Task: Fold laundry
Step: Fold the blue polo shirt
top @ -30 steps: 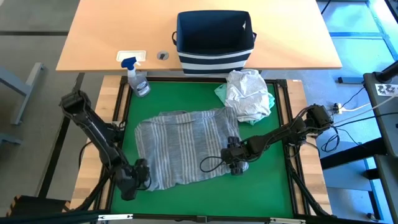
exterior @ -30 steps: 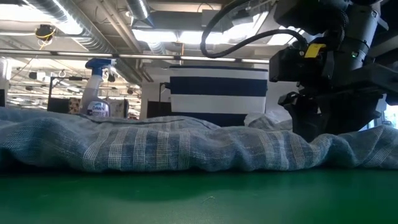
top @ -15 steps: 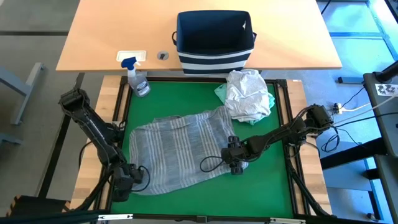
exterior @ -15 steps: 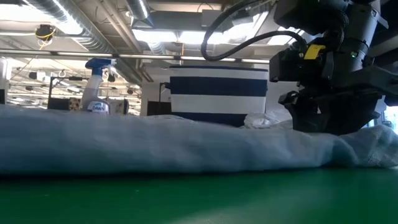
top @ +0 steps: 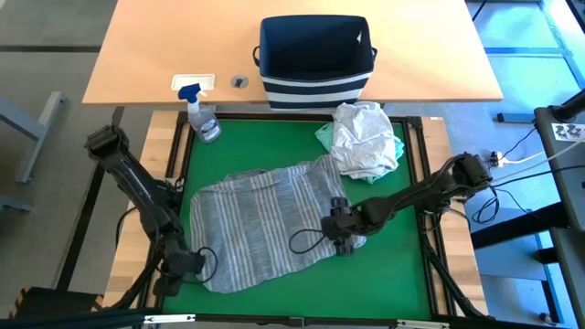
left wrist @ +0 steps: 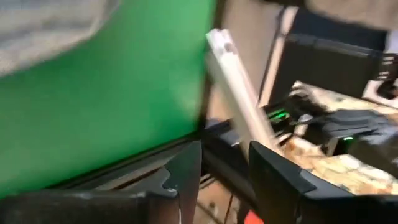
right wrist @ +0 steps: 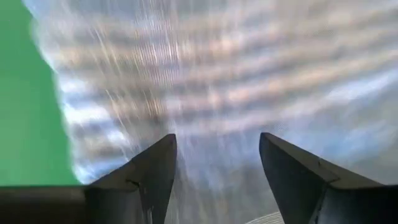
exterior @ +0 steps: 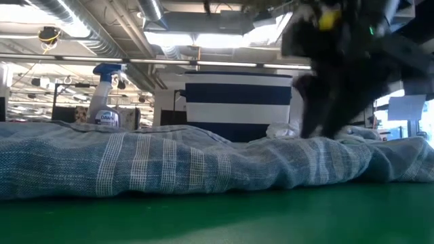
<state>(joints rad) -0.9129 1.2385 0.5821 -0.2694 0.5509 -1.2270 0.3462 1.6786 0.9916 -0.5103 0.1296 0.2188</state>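
1. A navy-and-white striped fabric basket [top: 316, 60] stands on the wooden desk [top: 137, 55] beyond the green mat [top: 393, 265] (its open top shows a dark inside).
2. A spray bottle [top: 203, 117] with a blue trigger head stands at the mat's far left corner, just beside the frame.
3. A white outlet plate [top: 193, 82] lies flat in the desk near the bottle.
4. A small round grommet [top: 239, 81] sits between that plate and the basket.
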